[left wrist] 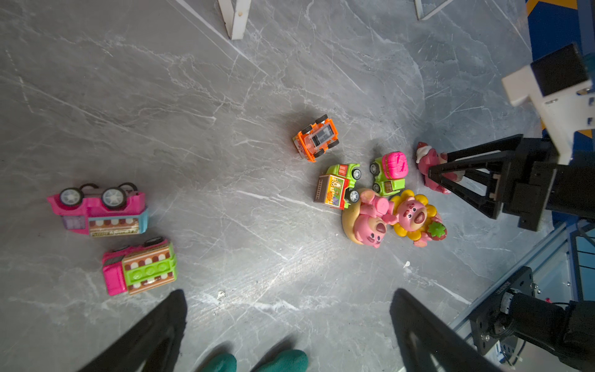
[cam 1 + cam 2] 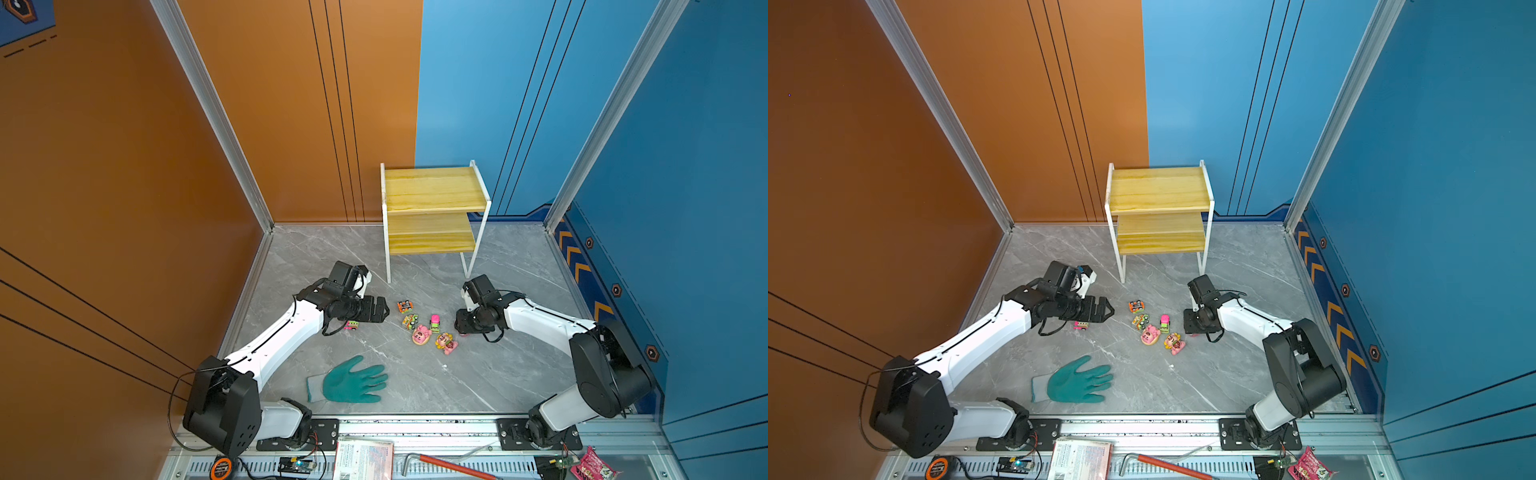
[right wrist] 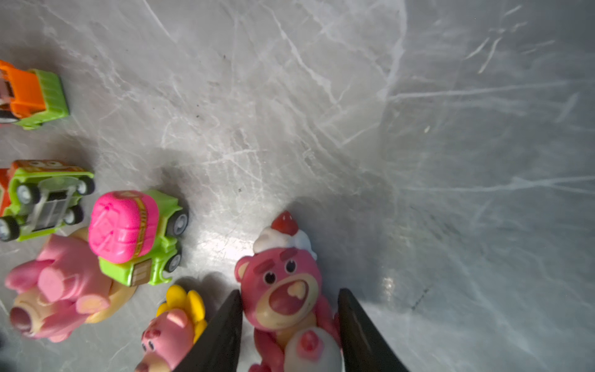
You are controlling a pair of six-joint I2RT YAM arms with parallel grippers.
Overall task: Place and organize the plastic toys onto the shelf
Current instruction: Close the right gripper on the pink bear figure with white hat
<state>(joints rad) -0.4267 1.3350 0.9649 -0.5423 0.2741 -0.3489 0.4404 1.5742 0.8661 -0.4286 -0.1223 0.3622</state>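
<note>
Your right hand (image 3: 289,291) straddles one bear (image 3: 285,299); two bears (image 2: 421,335) and three cars (image 2: 410,321) lie on the worktop (image 2: 498,374) between your hands. Two cars (image 1: 98,209) sit under the left hand (image 2: 385,309) — the shelf (image 2: 432,191) stands beyond both.

Shiny plastic, matt wood, smooth stone-look table

The cars (image 1: 338,188) are hard plastic with a gloss, and the bear (image 3: 283,290) looks smooth and shiny, as if painted. The shelf (image 2: 432,189) has matt pale wood boards with visible grain on a white painted metal frame. The table (image 2: 498,374) is smooth grey marble pattern with soft reflections. The glove (image 2: 353,380) is matt teal rubber with a white knit cuff.
</note>
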